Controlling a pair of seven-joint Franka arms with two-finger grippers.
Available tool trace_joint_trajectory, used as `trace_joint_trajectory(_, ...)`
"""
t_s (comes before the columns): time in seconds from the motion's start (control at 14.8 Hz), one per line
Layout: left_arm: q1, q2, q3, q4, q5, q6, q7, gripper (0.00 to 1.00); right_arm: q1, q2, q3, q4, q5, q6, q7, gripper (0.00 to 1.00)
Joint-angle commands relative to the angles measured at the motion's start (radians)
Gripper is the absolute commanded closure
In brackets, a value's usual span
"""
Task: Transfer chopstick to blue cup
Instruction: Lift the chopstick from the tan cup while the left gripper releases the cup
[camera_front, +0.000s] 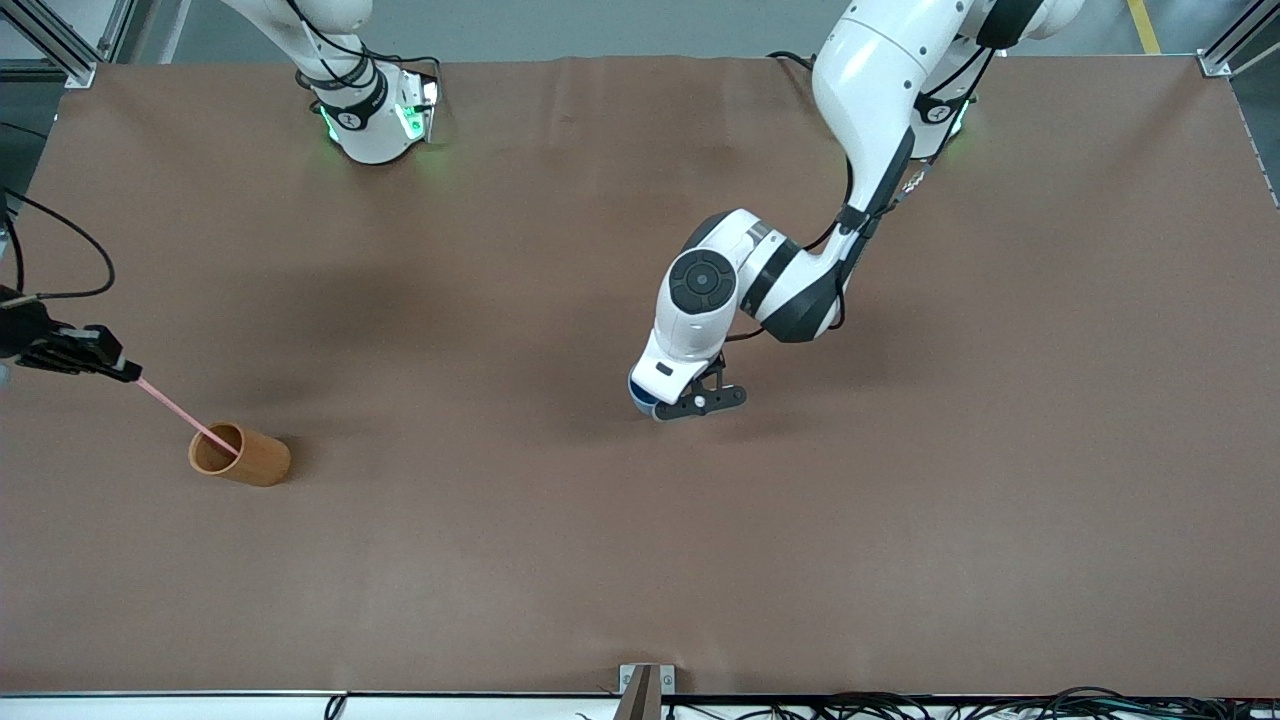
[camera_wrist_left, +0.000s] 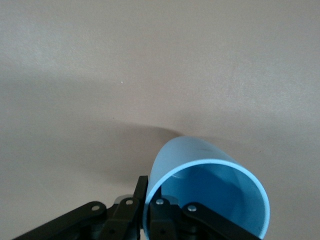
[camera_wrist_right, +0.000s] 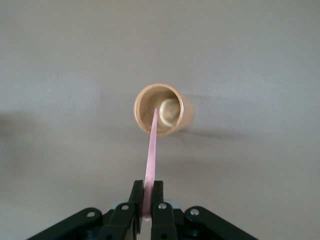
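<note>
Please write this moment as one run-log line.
right claw: shut on chopstick, tip in orange cup | left claw: shut on blue cup wall, mid-table | transfer: not yet done

1. Your right gripper (camera_wrist_right: 148, 202) has its jaws clamped on one end of the pale-pink chopstick (camera_wrist_right: 151, 160).
2. The chopstick runs straight out from the fingers (camera_wrist_right: 158, 197) to the orange-brown cup (camera_wrist_right: 164, 115).
3. Its free tip sits at the cup's open mouth, crossing the rim; can't tell if it touches the inside.
4. The cup stands on the plain brown table (camera_wrist_right: 260, 65), seen from above; no table edge shows.
</note>
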Motion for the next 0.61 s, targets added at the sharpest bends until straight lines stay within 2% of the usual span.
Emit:
trace_joint_trajectory(0.0, -0.004, 0.024, 0.004, 0.029, -0.025, 0.011, -0.009, 0.92, 0.053, 0.000, 0.013, 0.138, -0.118, -0.117, 0.122, 0.99)
trace_joint_trajectory(0.07, -0.003, 0.023, 0.004, 0.029, -0.026, 0.009, -0.005, 0.69, 0.089, 0.000, 0.013, 0.170, -0.165, -0.143, 0.177, 0.99)
trace_joint_trajectory(0.13, -0.001, 0.015, 0.004, 0.029, -0.023, 0.009, 0.003, 0.24, 0.125, -0.002, 0.013, 0.204, -0.205, -0.179, 0.238, 0.99)
trace_joint_trajectory(0.2, 0.002, 0.009, 0.004, 0.029, -0.022, 0.009, -0.008, 0.00, 0.169, 0.000, 0.013, 0.244, -0.235, -0.231, 0.312, 0.99)
trace_joint_trajectory(0.4, 0.032, -0.078, 0.013, 0.020, -0.016, -0.024, 0.006, 0.00, 0.281, 0.000, 0.013, 0.324, -0.282, -0.324, 0.496, 0.99)
trace_joint_trajectory(0.54, 0.101, -0.178, 0.013, 0.020, -0.011, -0.121, 0.053, 0.00, 0.364, 0.000, 0.013, 0.360, -0.301, -0.384, 0.622, 0.99)
